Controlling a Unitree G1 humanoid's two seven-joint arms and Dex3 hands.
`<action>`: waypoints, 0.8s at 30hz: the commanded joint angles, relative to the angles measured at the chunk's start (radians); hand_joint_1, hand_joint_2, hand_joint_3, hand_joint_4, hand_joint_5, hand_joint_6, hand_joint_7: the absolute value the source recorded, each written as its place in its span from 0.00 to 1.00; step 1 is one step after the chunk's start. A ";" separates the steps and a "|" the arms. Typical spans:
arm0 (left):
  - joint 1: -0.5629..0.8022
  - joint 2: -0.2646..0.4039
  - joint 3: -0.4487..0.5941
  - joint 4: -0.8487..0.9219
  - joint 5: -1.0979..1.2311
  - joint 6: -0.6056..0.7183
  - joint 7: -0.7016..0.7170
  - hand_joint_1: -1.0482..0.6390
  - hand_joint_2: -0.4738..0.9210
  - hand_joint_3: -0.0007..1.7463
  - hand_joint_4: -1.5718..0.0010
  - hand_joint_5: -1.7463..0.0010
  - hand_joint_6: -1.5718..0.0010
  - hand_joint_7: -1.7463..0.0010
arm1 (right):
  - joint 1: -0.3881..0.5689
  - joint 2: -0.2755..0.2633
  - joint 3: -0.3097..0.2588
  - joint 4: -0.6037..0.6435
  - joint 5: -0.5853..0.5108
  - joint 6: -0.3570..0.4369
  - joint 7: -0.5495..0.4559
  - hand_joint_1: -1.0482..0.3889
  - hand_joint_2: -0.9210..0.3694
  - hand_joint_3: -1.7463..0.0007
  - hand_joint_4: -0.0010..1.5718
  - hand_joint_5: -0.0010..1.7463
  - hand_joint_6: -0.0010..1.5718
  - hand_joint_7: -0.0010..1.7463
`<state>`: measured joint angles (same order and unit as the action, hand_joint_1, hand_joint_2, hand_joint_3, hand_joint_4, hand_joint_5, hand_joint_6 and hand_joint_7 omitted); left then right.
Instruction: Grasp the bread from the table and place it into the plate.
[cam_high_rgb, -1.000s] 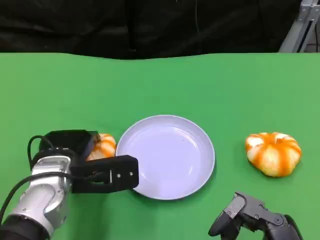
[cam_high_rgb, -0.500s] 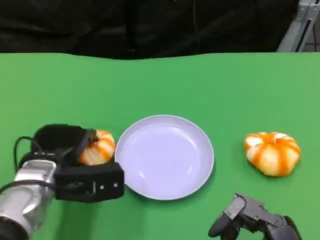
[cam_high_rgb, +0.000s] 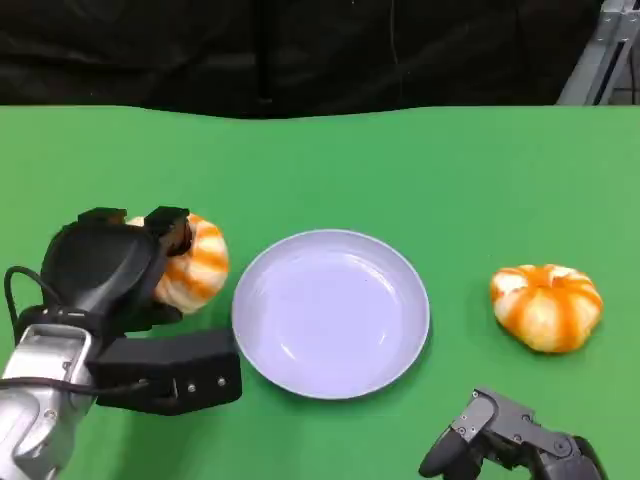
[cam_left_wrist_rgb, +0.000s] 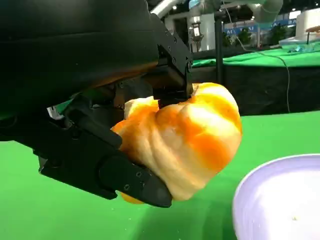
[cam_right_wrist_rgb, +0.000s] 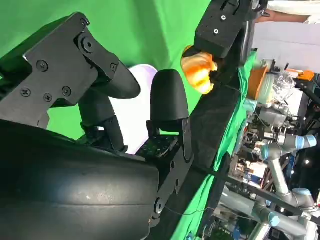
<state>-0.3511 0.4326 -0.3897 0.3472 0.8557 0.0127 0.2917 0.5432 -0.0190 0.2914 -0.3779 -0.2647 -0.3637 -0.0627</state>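
While gripped, bread (cam_high_rgb: 193, 262) seemingly higher now.

Green table (cam_high_rgb: 330, 160), cloth-covered, plain, far edge running straight against a black backdrop. Near the middle, toward the near side, sits a round pale lavender plate (cam_high_rgb: 331, 313), shallow, nothing in it, flat on the cloth; its rim also shows in the left wrist view (cam_left_wrist_rgb: 250, 200). Off to the right of the plate, apart from it, an orange-and-white striped bread (cam_high_rgb: 546, 306), pumpkin-shaped, rests on the cloth. Left of the plate, just beside its rim, another bread of the same kind (cam_high_rgb: 192, 262) is up in a black hand (cam_high_rgb: 105, 270); whether it touches the cloth cannot be told from above, while the left wrist view shows it held off the surface.
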 joint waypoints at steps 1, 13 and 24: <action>0.015 0.008 0.015 -0.018 0.012 0.003 0.038 0.52 0.94 0.03 0.43 0.00 0.59 0.00 | 0.004 -0.005 0.002 -0.014 0.009 0.013 0.005 0.70 0.44 0.21 0.44 0.96 0.45 0.79; 0.010 -0.033 0.005 -0.077 -0.037 -0.113 0.038 0.50 0.66 0.56 0.42 0.00 0.56 0.00 | 0.001 -0.006 0.003 -0.015 0.012 0.016 0.007 0.72 0.43 0.21 0.44 0.96 0.45 0.79; -0.014 -0.171 -0.064 -0.100 -0.047 -0.137 -0.047 0.50 0.55 0.70 0.40 0.00 0.53 0.00 | 0.010 -0.004 0.011 -0.034 -0.004 0.031 0.010 0.70 0.44 0.20 0.44 0.97 0.45 0.79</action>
<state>-0.3443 0.2902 -0.4379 0.2514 0.8231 -0.1342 0.2917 0.5439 -0.0167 0.3003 -0.3858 -0.2663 -0.3480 -0.0541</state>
